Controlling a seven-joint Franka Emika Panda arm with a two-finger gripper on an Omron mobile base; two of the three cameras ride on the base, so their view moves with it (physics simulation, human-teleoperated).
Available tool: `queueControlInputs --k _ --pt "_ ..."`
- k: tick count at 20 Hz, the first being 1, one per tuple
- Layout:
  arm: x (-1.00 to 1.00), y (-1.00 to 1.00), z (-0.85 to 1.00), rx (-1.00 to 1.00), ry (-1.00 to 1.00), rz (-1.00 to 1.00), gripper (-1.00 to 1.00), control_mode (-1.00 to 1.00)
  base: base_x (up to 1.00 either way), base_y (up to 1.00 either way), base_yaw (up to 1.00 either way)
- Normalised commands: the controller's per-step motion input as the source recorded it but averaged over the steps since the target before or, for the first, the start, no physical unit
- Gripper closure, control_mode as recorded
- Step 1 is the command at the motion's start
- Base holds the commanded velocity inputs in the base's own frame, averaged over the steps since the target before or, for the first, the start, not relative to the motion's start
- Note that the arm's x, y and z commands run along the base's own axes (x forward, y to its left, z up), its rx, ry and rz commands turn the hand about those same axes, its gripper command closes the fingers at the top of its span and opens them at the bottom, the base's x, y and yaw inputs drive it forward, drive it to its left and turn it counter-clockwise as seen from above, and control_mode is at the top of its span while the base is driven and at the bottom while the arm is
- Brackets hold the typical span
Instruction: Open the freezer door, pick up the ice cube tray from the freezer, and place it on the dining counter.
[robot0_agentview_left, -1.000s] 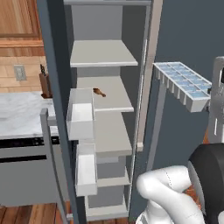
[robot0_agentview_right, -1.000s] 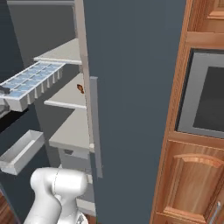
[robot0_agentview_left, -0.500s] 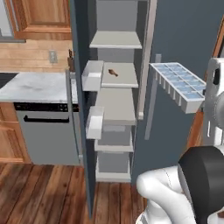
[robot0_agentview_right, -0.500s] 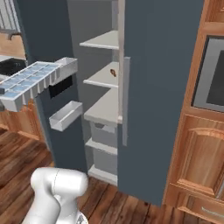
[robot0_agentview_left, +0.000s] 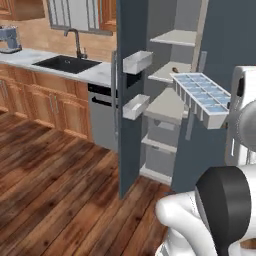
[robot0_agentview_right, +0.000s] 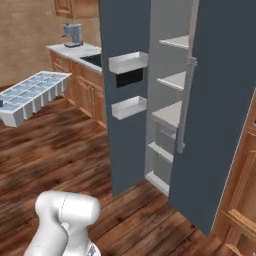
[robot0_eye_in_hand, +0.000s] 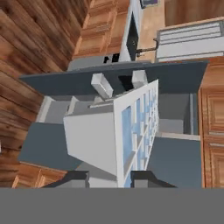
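The jaws are clamped on the ice cube tray (robot0_eye_in_hand: 118, 135): in the hand view the gripper (robot0_eye_in_hand: 109, 177) sits at the bottom centre with its two fingertips (robot0_eye_in_hand: 72, 177) pressed either side of the tray's near end. Compared with a moment ago, both base views have swung wholesale, so the base has turned; the freezer itself has not moved. In the left base view the sink (robot0_agentview_left: 62, 62) now sits upper left, the freezer door (robot0_agentview_left: 127, 90) stands open at centre, the freezer (robot0_agentview_left: 170, 100) behind it, and the tray is carried at right. The dining counter is presumably the next destination.
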Motion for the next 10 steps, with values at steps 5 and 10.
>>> queueControlInputs --k 5,10 --pt "0.0 0.0 0.0 0.0 0.0 0.0 1.0 1.0 -0.81 -0.16 0.94" --pt "0.0 0.0 0.0 0.0 0.0 0.0 1.0 1.0 -0.3 0.0 1.0"
